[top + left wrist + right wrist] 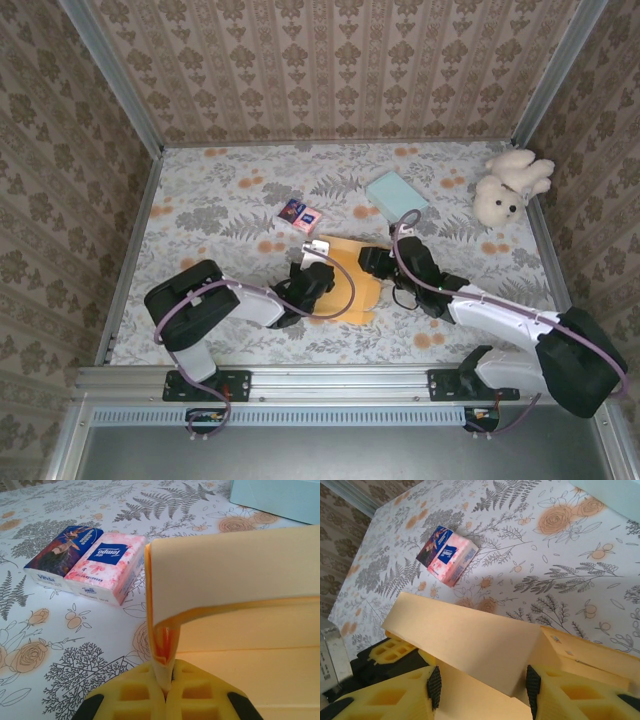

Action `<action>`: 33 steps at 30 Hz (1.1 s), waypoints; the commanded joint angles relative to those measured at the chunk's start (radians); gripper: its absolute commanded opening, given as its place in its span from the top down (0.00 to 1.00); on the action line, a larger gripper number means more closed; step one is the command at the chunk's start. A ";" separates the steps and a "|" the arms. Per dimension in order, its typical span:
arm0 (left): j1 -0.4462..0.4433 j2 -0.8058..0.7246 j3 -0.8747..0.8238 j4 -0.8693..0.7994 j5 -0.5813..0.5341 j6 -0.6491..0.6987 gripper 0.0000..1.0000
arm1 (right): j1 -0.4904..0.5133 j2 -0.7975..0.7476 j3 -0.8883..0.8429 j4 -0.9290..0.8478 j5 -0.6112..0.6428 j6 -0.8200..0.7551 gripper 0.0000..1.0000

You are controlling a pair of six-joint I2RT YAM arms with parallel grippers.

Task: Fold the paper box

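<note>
The tan paper box (350, 272) lies partly folded at the table's middle, between both arms. In the left wrist view my left gripper (167, 680) is shut on the lower edge of a raised flap of the paper box (235, 575), which stands up and curls over to the right. My right gripper (483, 687) stands open, its black pads (434, 687) on either side of a folded-up wall of the paper box (470, 645); the right pad sits close against the fold. From above, the left gripper (315, 277) is at the box's left edge and the right gripper (375, 262) at its right.
Two tissue packs (302, 213) lie just beyond the box, one dark blue (62, 552) and one pink (105, 567). A pale blue box (395, 192) sits farther back right, and a white teddy bear (510, 185) rests by the right wall. Patterned walls close in the table.
</note>
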 commanded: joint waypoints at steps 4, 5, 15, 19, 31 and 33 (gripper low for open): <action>-0.025 0.023 -0.008 -0.040 0.010 -0.042 1.00 | 0.008 0.059 -0.069 0.201 -0.065 0.118 0.49; -0.025 0.023 -0.011 -0.040 0.003 -0.045 1.00 | 0.010 0.054 -0.078 0.192 -0.047 0.113 0.49; -0.026 0.017 -0.032 -0.043 -0.022 -0.065 1.00 | 0.010 -0.051 -0.185 0.069 0.107 -0.030 0.46; -0.025 0.009 -0.039 -0.041 -0.017 -0.074 1.00 | 0.010 -0.049 -0.196 0.048 0.136 -0.091 0.44; -0.033 -0.020 -0.043 -0.065 -0.023 -0.076 1.00 | -0.047 0.145 -0.171 0.179 0.148 -0.127 0.42; -0.036 -0.019 -0.039 -0.065 -0.023 -0.075 1.00 | -0.047 0.184 -0.176 0.239 0.132 -0.139 0.42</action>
